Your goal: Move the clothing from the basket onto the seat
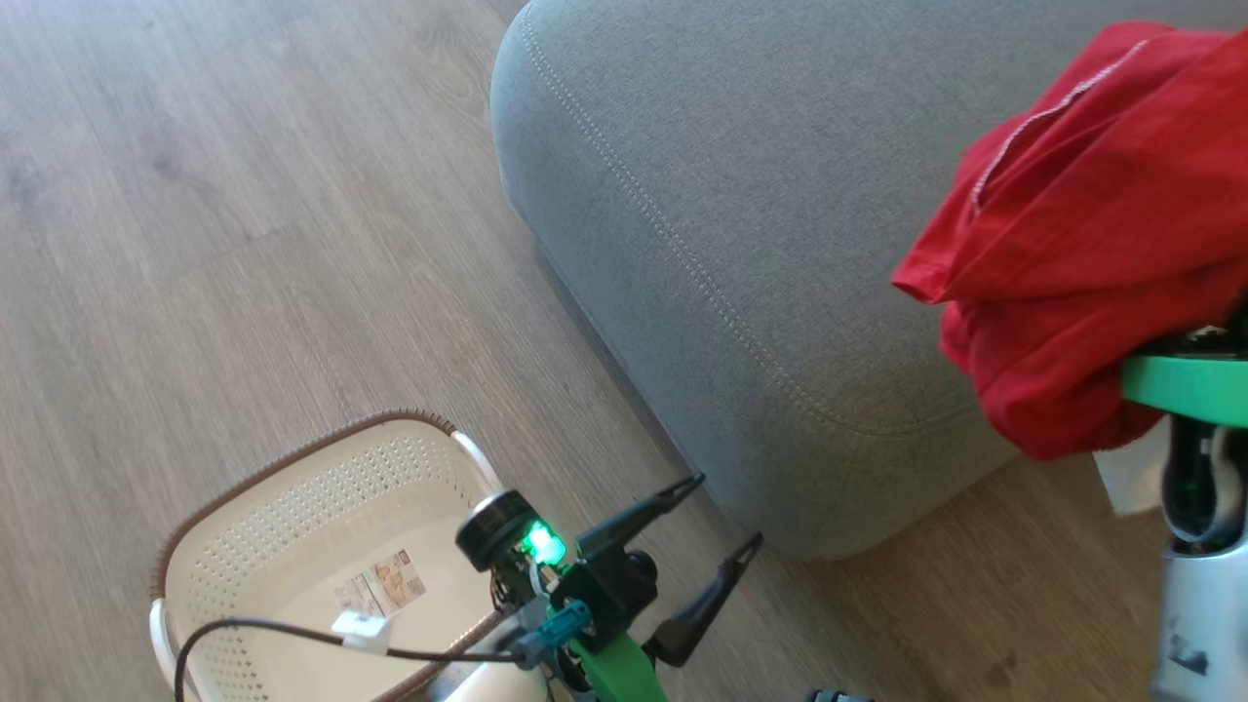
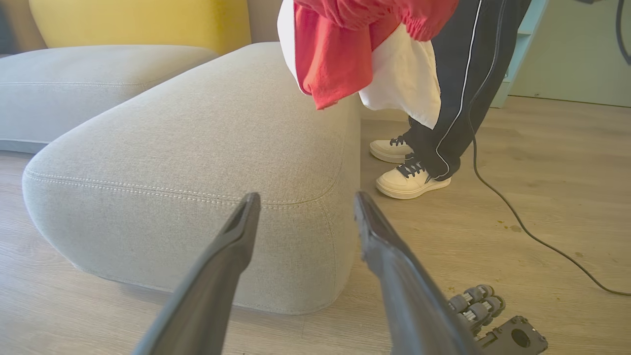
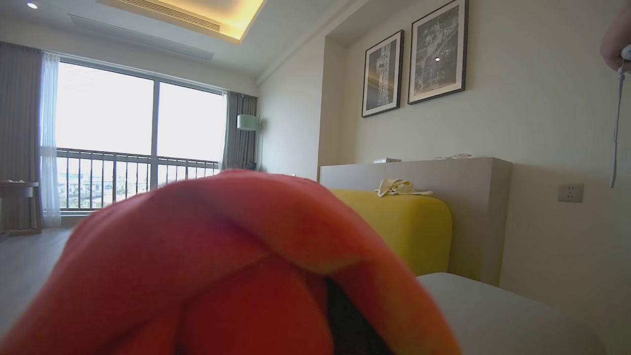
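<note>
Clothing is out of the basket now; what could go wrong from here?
1. The clothing hangs by the edge of the seat; released here, it may slip to the floor.
2. A person's shoes stand close beside that edge; a wide arm swing might hit them.

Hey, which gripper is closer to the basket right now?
Left. The left gripper hangs open just beside the basket; the right gripper is far off, shut on the red clothing above the seat.

Head camera looks down on the seat (image 1: pixel 741 244), left wrist faces it low, right wrist seemingly hugs the clothing (image 3: pixel 197 276).
</note>
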Robot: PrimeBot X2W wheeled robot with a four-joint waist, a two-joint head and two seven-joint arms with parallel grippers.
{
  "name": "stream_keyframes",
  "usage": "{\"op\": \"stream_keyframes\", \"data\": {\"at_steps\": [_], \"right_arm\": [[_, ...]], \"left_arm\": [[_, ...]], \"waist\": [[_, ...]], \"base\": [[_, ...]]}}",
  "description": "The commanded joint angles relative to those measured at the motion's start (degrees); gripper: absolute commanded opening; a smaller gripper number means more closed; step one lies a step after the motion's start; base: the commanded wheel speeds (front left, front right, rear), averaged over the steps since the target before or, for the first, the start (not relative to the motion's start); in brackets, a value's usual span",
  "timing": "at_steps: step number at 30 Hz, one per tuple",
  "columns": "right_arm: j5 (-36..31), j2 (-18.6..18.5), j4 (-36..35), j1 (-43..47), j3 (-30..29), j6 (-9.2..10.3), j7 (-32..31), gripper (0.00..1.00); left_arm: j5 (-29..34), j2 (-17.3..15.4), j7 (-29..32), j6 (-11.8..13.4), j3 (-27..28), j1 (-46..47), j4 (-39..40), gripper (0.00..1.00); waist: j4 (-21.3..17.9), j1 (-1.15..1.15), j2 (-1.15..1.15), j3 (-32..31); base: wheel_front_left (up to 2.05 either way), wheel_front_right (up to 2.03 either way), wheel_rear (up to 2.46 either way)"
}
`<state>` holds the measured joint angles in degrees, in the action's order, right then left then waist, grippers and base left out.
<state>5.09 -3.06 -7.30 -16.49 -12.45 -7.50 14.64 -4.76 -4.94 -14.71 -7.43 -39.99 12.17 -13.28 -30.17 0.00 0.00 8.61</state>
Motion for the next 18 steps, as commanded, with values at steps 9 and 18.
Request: {"op": "stream_keyframes", "data": {"at_steps": [9, 18], "right_arm": [[0.6, 0.2, 0.3, -3.7, -4.0, 0.01, 0.4, 0.00], [5.6, -4.9, 8.1, -15.4, -11.9, 0.01, 0.4, 0.00]], "left_arm": [[-0.1, 0.6, -0.3, -0.1, 2.5, 1.3, 1.7, 1.00], [1.1, -2.2, -0.3, -0.1, 4.8, 3.3, 2.0, 1.00]], "waist": [[0.1, 0.00, 0.00, 0.5], [3.2, 0.00, 0.00, 8.7]], "base": [[0.00, 0.00, 0.00], [0.00, 0.00, 0.00]]}}
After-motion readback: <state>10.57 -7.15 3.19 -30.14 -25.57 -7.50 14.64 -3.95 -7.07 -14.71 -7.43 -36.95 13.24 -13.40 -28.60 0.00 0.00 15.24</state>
